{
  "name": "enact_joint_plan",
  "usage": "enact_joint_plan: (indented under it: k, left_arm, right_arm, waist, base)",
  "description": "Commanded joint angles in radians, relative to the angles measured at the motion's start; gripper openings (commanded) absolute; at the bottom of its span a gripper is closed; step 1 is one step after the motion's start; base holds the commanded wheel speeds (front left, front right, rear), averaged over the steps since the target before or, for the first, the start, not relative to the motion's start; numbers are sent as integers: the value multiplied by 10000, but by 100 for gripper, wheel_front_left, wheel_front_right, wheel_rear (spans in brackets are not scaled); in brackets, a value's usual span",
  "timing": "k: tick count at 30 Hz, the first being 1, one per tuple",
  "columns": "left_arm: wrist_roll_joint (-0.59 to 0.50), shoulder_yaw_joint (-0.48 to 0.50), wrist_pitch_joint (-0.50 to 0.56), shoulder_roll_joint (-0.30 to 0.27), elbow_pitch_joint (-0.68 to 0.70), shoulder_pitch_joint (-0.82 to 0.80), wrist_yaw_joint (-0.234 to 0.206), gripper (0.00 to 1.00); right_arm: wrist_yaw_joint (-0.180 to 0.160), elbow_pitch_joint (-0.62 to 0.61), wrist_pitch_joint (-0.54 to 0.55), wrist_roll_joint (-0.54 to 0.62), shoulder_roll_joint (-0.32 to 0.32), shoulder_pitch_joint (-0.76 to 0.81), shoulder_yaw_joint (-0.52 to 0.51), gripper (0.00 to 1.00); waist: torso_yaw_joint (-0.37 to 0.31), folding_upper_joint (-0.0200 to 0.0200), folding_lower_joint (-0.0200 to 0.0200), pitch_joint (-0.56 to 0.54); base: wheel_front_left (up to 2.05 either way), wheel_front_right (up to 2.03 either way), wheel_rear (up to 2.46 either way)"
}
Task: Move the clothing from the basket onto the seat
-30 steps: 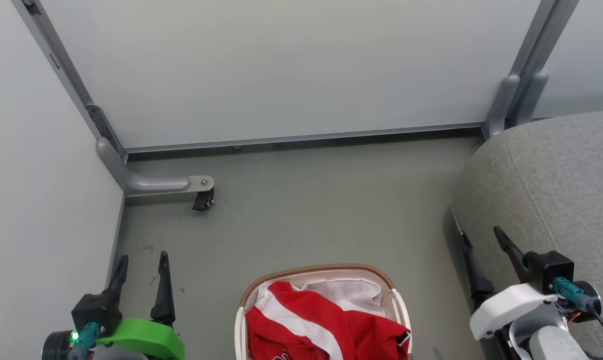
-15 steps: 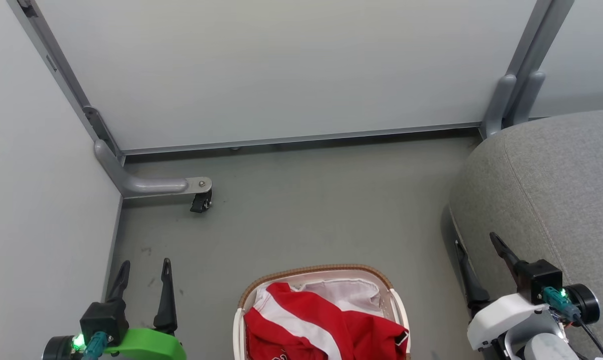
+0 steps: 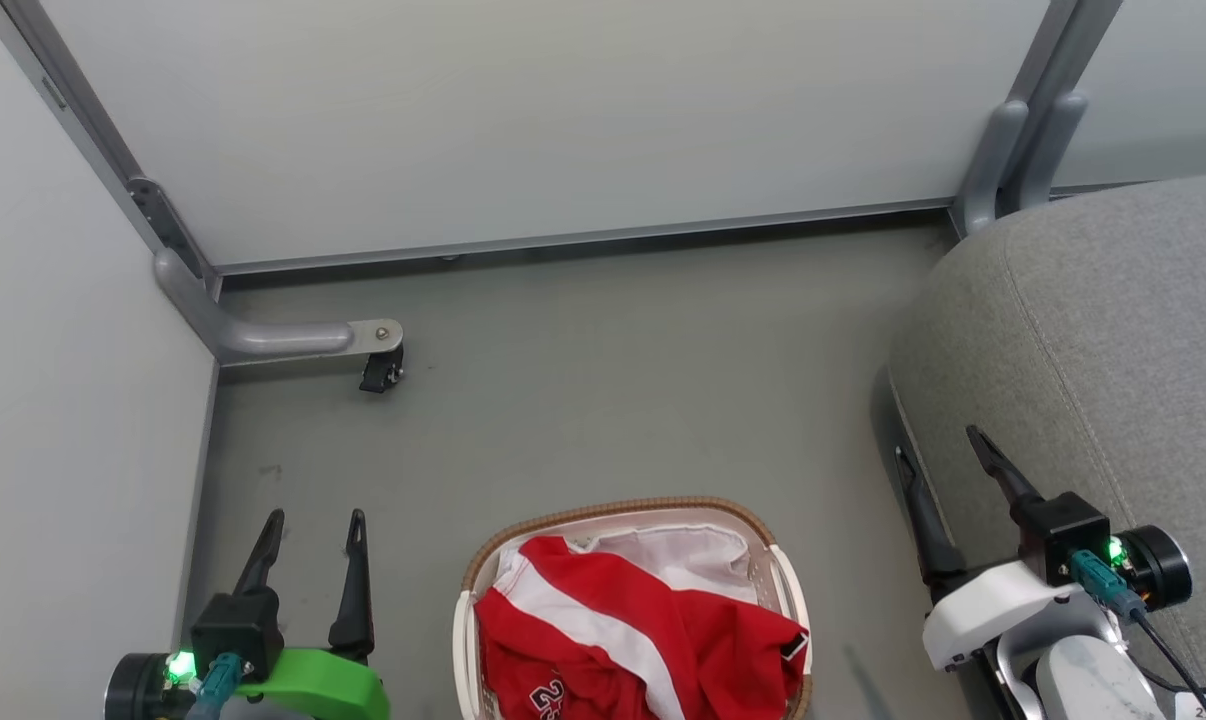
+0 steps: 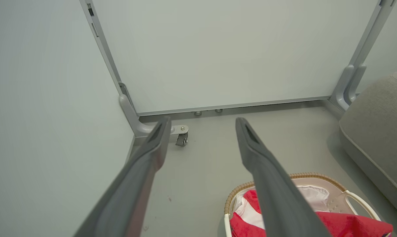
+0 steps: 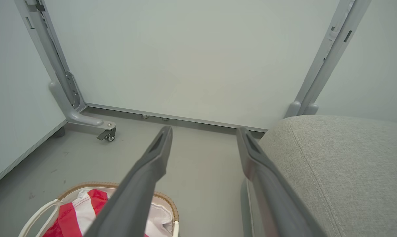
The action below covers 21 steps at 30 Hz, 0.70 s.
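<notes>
Red clothing (image 3: 653, 635) with white stripes lies crumpled in the cream basket (image 3: 613, 512), which stands on the floor at the bottom middle of the head view. The basket's brown woven rim (image 4: 304, 175) and the clothing (image 4: 346, 223) also show low right in the left wrist view, and the clothing (image 5: 71, 214) low left in the right wrist view. The grey seat (image 3: 1113, 340) fills the right side. My left gripper (image 3: 311, 522) stands open left of the basket. My right gripper (image 3: 938, 445) stands open at the seat's (image 5: 343, 171) near edge. Both are empty.
Pale partition walls (image 3: 523, 120) close off the back and left. A grey metal foot with a black caster (image 3: 378, 372) juts onto the floor at the left corner. A grey post (image 3: 1023, 130) stands at the back right beside the seat.
The whole head view has shifted, so the camera moved: basket and caster now sit slightly higher and further left. Both grippers remain open and empty.
</notes>
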State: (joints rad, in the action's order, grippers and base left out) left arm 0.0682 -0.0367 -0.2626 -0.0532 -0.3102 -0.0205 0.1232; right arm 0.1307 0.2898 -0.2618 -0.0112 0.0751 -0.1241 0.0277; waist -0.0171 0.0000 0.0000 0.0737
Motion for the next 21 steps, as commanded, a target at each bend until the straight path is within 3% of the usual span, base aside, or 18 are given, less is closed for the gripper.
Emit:
enact_joint_plan:
  k: [1, 8, 21]
  left_arm:
    - [93, -46, -34, -4, -48, -279, 41, 100]
    - [467, -312, -22, 4, -472, -1002, 80, 100]
    - [1255, -1824, -22, -339, -1628, -2940, 84, 100]
  right_arm:
    - [-1, -95, -47, 37, -5, -170, 8, 100]
    - [-3, -481, -47, 27, -113, -825, 126, 100]
    - [-3, -1237, -47, -190, -233, -2067, 452, 100]
  waist:
    - [-185, 0, 0, 477]
    - [-616, 0, 0, 1607]
    - [-1618, 0, 0, 3854]
  base:
    - [0, 0, 0]
    - [0, 0, 0]
    - [0, 0, 0]
